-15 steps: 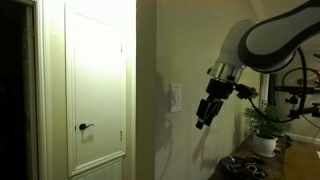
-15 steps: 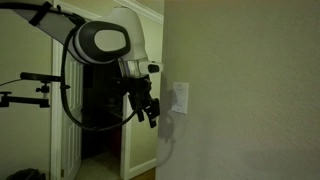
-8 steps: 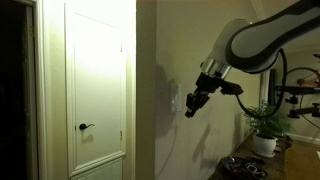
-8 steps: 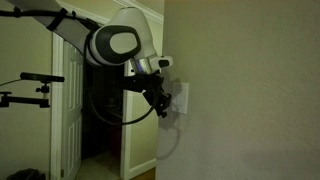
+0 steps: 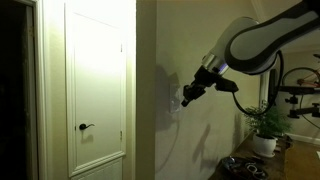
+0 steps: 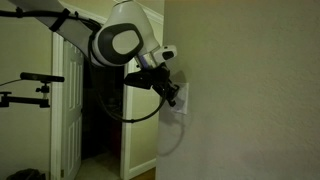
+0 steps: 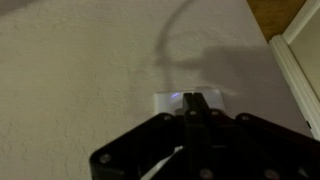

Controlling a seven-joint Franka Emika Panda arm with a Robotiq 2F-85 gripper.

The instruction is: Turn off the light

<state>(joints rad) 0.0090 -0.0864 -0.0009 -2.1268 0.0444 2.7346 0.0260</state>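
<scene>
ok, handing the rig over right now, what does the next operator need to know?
Tool: shut and empty, fingertips together at the switch plate; whether they actually touch it cannot be confirmed.
Switch plate: upright on the wall, close to the corner, partly covered by the tool in exterior view 2.
Done: tool lined up on the switch.
Left: the room looks lit, so the switch is probably not flipped. Press it, check the light goes out, then back off.

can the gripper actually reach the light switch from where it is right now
Probably yes. The gripper has its tip right at the switch plate on the wall, possibly touching it, with nothing between them; the wrist view shows it centred on the plate.
</scene>
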